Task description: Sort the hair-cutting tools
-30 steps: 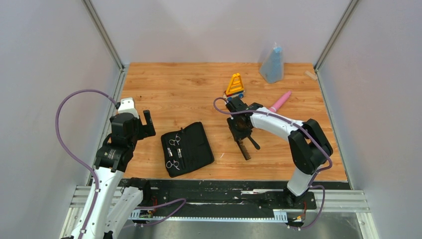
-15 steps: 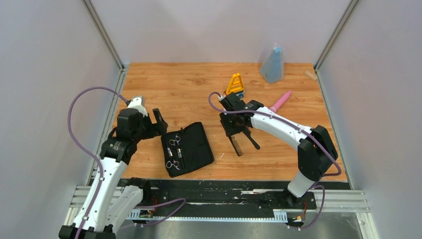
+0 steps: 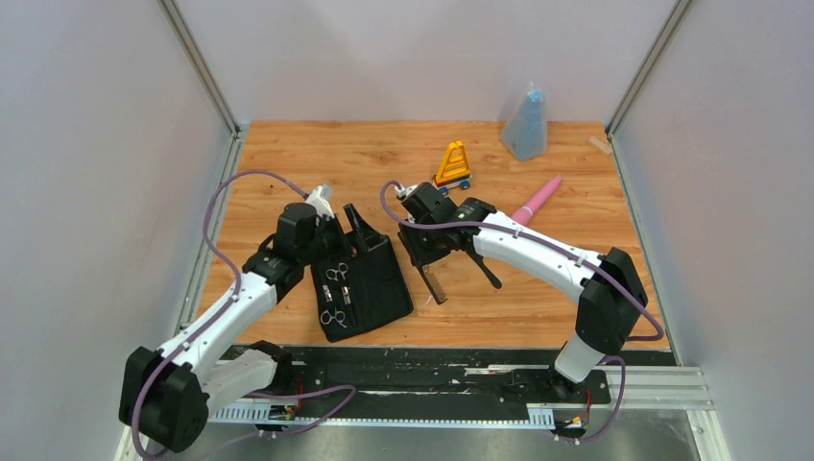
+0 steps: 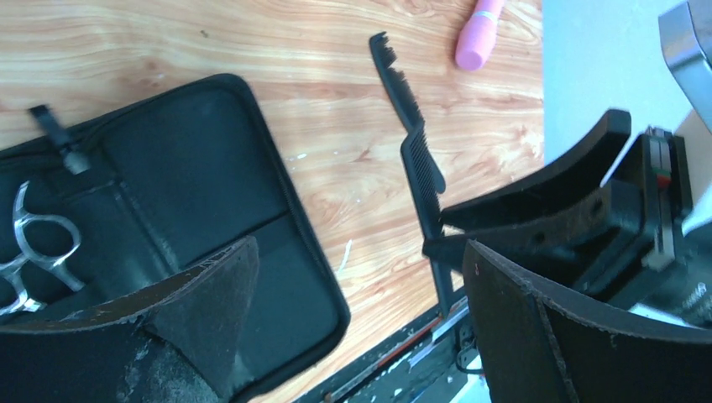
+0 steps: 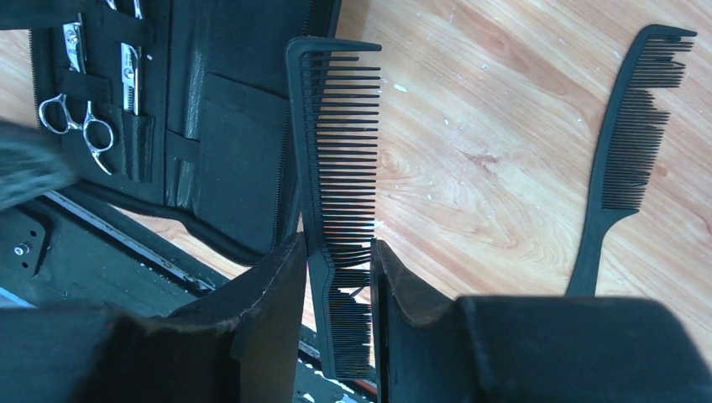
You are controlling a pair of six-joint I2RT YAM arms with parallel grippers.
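Place: we read this as a robot test lab, not a home.
Walls: plain grey panels (image 3: 86,144) on 3 sides, joined by metal posts (image 3: 200,65).
Table: we see a wood-pattern board (image 3: 317,154) with a metal rail (image 3: 662,389) along its near edge.
Machines: 2 white arms (image 3: 226,312) (image 3: 538,252) trailing purple cables (image 3: 254,172).

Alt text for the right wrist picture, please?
The right hand grips a flat black plastic comb over a wooden table. A handled black plastic comb lies at the picture's right; an open black case holding silver metal scissors at its left.
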